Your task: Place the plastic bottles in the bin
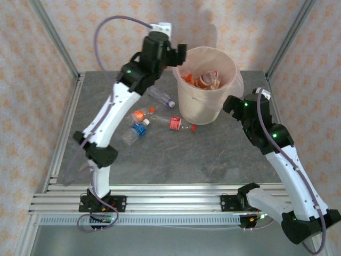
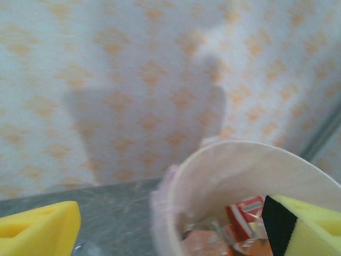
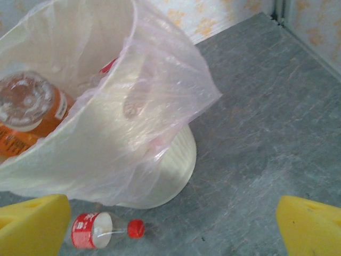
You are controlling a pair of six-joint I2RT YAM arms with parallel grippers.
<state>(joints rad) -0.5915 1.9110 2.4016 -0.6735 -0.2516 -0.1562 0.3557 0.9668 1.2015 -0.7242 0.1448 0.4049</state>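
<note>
Left pincer (image 2: 170,224) hangs above the bin (image 1: 205,109) at its 10 o'clock rim. Its jaws are released with nothing between them. That height and position suit dropping a bottle clear of the liner.

Right pincer (image 3: 170,229) is low at the bin's 4 o'clock, released and empty. It looks down at the red-label bottle (image 3: 98,230) lying at the bin's foot, probably its next pick.

Binned bottles (image 1: 205,80) are heaped inside, orange and red labels showing.

Loose at the bin's 8 to 9 o'clock lie a clear bottle (image 1: 161,97), an orange bottle (image 1: 141,113) and a blue-label bottle (image 1: 139,129), all on their sides. I judge the task past halfway.

Surface (image 1: 176,160) is grey and stone-patterned, and looks smooth enough for bottles to roll. The walls (image 2: 133,80) are pale with an orange motif. An aluminium frame (image 1: 160,194) runs along the near edge.
</note>
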